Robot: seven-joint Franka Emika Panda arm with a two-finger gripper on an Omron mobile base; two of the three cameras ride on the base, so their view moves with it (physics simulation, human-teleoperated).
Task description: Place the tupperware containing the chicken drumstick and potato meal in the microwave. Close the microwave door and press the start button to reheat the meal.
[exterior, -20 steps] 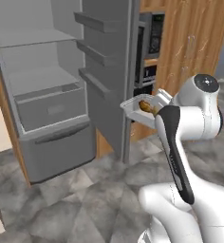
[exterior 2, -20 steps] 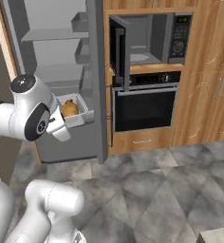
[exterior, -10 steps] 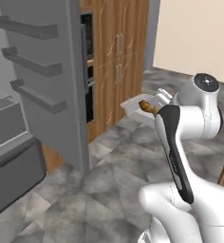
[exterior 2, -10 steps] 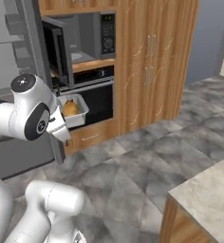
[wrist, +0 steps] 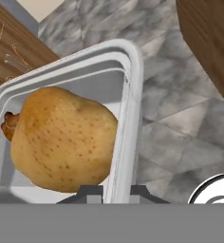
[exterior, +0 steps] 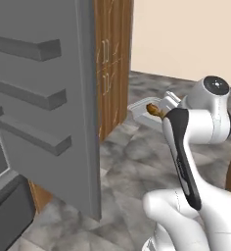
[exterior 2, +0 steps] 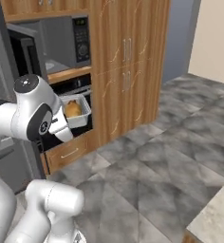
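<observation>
The clear-whitish tupperware [wrist: 129, 102] is up in the air, with my gripper [wrist: 116, 191] shut on its side wall, one finger inside the rim and one outside. A large golden potato [wrist: 61, 140] lies in it, with the brown drumstick [wrist: 8, 124] showing behind it. From the right base view, the tupperware [exterior 2: 80, 114] hangs in front of the black oven, below the microwave [exterior 2: 61, 40], whose door [exterior 2: 24, 51] stands open. From the left base view, the tupperware [exterior: 143, 109] floats over the floor beside my gripper [exterior: 162, 105].
The open grey fridge door [exterior: 54, 103] with its shelves stands close on the left. Tall wooden cabinets [exterior 2: 126, 66] run right of the microwave and the oven [exterior 2: 76, 88]. A drawer [exterior 2: 69, 153] sits below the oven. Grey stone floor [exterior 2: 171, 142] spreads to the right, and a pale counter corner [exterior 2: 216, 216] is at the lower right.
The whole scene has shifted left in both base views, so the camera has moved. The fridge looks further aside and the cabinets look nearer, as my base has moved. The tupperware stays held in my gripper.
</observation>
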